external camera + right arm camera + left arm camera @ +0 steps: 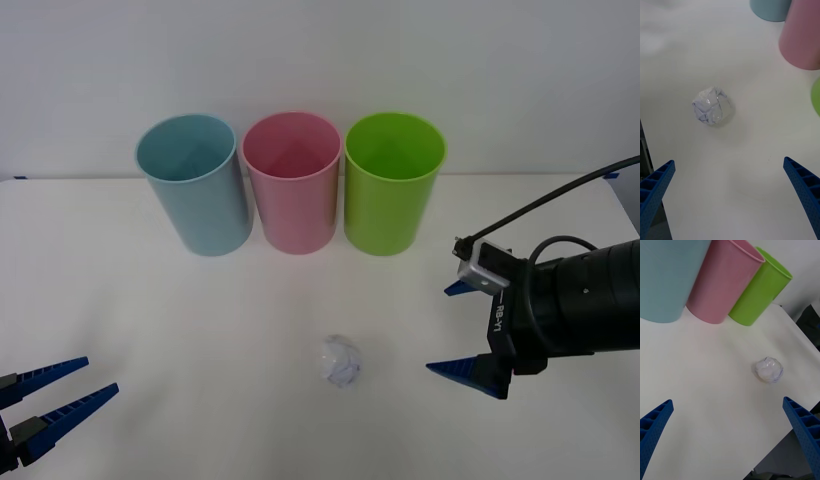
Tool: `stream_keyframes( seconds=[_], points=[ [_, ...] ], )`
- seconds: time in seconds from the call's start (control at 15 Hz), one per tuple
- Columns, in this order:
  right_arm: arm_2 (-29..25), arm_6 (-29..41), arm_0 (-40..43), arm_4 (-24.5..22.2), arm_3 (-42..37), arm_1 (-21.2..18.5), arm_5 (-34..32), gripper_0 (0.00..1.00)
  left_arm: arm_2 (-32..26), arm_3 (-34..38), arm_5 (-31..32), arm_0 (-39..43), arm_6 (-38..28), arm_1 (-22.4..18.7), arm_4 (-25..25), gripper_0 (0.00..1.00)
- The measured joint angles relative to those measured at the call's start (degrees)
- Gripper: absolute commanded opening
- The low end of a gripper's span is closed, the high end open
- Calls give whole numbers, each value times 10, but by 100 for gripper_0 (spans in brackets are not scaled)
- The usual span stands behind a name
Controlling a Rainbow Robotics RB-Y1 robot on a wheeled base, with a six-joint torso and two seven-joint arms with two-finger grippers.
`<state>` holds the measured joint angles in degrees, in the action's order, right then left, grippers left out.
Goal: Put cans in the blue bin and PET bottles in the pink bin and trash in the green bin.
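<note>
Ahead of the right tool (460, 330), a little way out from its blue fingertips and roughly in line with the gap between them, lies the trash (341, 360), a small crumpled ball of white paper with faint bluish marks, resting alone on the white counter (200, 330). The right tool's fingers are spread wide and hold nothing. The left tool (60, 388) sits well off to the far side of the ball, its fingers also apart and empty. Beyond the ball, farther from both tools, stand the blue bin (196, 185), the pink bin (293, 182) and the green bin (392, 183) in a row, touching or nearly so.

The ball looks very light and soft; it should give under pressure rather than resist, and could skid or roll if one finger reaches it first. A hold across its widest middle, low near the counter, seems best, closing gently until the paper compresses.
</note>
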<state>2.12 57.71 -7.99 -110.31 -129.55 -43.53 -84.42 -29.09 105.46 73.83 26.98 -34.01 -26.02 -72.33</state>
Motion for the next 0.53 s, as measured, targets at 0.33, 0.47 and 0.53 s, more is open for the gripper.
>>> stream_keyframes(
  seconds=[0.33,0.47,0.53],
  points=[
    [81,1,-62,-43,68,27,25,100,0,0,0,0,0,0,0,100],
    [104,1,-75,-50,90,48,26,100,0,0,0,0,0,0,0,100],
    [112,1,-79,-56,98,57,26,100,0,0,0,0,0,0,0,100]
  ],
)
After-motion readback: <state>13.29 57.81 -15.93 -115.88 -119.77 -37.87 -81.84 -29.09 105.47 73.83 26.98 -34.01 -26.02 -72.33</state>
